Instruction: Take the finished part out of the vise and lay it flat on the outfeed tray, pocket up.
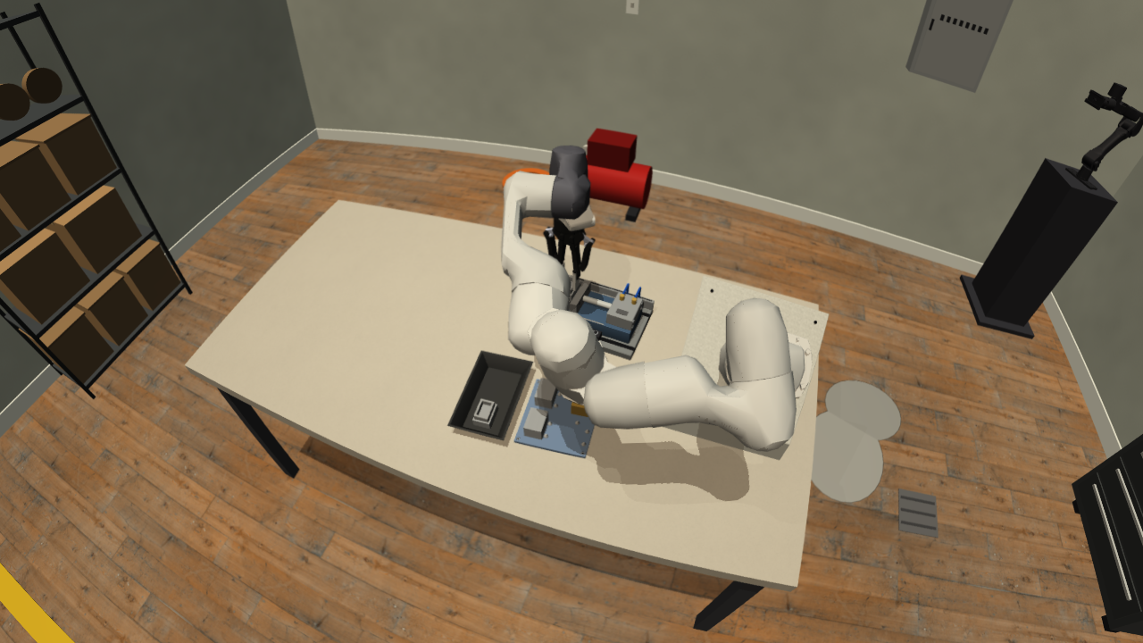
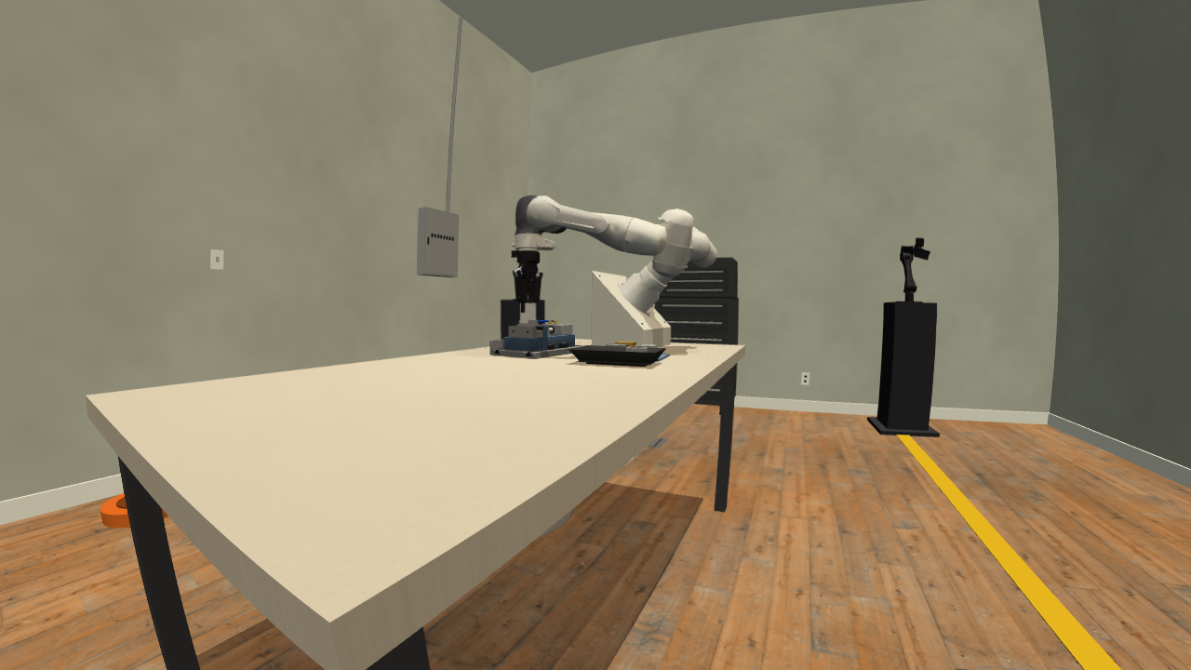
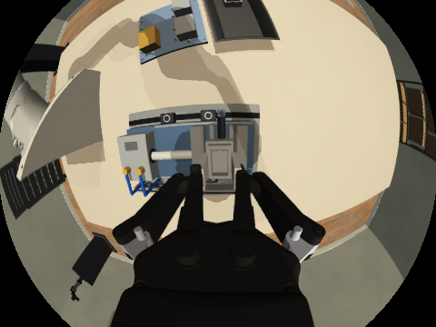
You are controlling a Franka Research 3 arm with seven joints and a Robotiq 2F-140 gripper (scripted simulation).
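Observation:
The finished part (image 3: 220, 165) is a small grey block with a rectangular pocket facing up. It sits in the vise (image 3: 194, 148) on its blue base. My gripper (image 3: 220, 161) points straight down over the vise, and its two black fingers are shut on the part's sides. From the top view the gripper (image 1: 573, 270) stands over the far end of the vise (image 1: 605, 312), and my arm hides the part. The outfeed tray (image 1: 489, 396) is a dark open box at the table's front, also seen in the wrist view (image 3: 239, 13).
A grey part (image 1: 484, 412) lies in the tray. A blue fixture plate (image 1: 554, 420) with grey blocks and a yellow block (image 3: 149, 39) sits beside the tray. The vise's grey actuator box (image 3: 136, 154) has blue hoses. A slanted off-white mount (image 2: 616, 310) carries my arm's base.

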